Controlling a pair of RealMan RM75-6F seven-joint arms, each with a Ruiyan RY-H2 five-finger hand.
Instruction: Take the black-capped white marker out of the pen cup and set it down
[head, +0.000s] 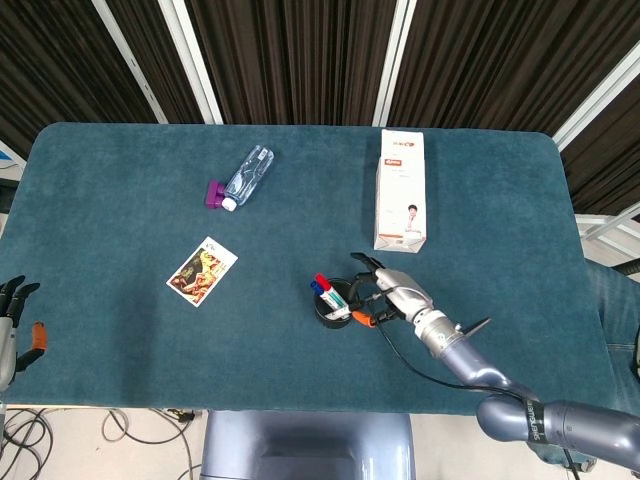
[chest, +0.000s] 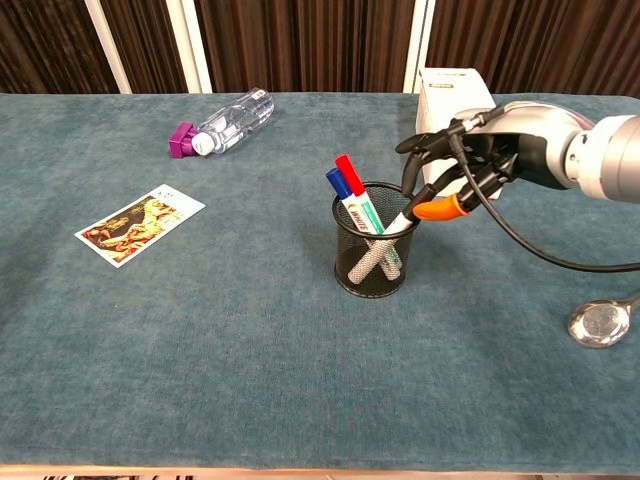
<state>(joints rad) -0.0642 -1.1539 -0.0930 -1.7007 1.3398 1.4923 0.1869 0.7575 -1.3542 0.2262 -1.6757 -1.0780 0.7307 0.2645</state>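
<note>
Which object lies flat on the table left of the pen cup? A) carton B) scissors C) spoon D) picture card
D: the picture card lies flat on the cloth to the left of the pen cup; the white carton stands behind and to the right of the cup, near the right hand.
</note>
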